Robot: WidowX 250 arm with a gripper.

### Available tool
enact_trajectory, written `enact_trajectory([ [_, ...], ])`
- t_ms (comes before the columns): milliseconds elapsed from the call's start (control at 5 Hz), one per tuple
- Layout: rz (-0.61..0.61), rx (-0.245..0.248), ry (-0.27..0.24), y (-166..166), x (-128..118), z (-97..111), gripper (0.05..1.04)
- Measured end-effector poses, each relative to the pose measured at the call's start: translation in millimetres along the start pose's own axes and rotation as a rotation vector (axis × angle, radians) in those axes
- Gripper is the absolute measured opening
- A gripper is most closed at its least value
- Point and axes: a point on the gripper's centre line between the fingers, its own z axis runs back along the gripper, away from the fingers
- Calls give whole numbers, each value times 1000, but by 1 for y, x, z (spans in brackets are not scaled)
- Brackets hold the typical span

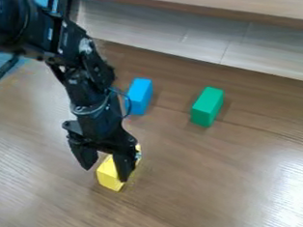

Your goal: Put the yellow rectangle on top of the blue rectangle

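While the yellow block [108,176] is lying on the surface [210,189], the stacking is waiting to be done.
The end effector [105,174] is hanging open at the yellow block, fingers parted; gripping, lifting and placing are remaining, with the blue block [139,96] sitting apart, nothing on top.

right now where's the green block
The green block is in the camera view, right of centre, with the blue block its nearest neighbour to the left.

glossy wood-grain surface [204,194], smooth yellow block [107,175], smooth blue block [140,94], smooth green block [206,106], plastic-looking arm [81,81]
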Motion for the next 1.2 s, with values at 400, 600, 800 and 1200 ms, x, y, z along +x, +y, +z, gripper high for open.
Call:
enact_trajectory([
  [400,44,14,-5,3,5,-9,691],
  [600,48,6,-13,2,11,-5,598],
  [800,81,-6,-55,12,33,13,598],
  [1200,171,-26,-121,51,89,35,598],
])
